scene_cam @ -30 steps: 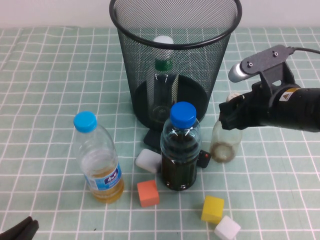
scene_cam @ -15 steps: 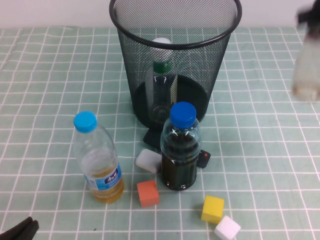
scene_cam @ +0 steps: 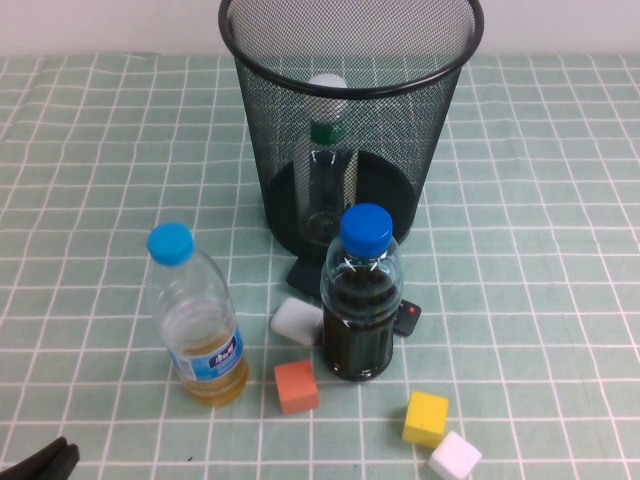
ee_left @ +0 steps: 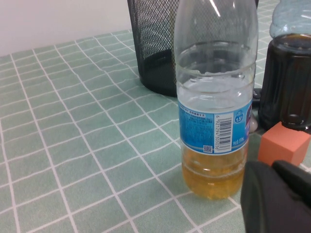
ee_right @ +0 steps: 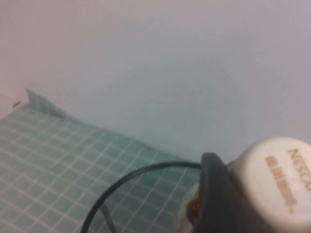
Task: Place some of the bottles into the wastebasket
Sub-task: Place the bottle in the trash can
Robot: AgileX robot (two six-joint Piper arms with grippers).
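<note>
At the far left, low on my high view, my left gripper sits parked at the desk's near edge; I cannot tell how its fingers stand. Its wrist camera looks at the clear plastic bottle of yellow liquid with the light-blue cap, upright on the green checked desk and not mine to bin.

Moving right, the tall round black wire-mesh wastebasket stands at the back of the desk. Inside it is the clear plastic bottle with the white cap and green neck band, upright, so one bottle is already dealt with. In front of the basket stands the dark-liquid bottle with the blue cap, with coloured foam cubes scattered around it.

On the right, the change: a second ago my right arm was gripping the small cream-capped clear bottle beside the basket. Now both have left the high view. The right wrist camera shows the right gripper clamped on that bottle near its cap, raised with the basket's rim below. I judge it lifted and ready to drop in.
</note>
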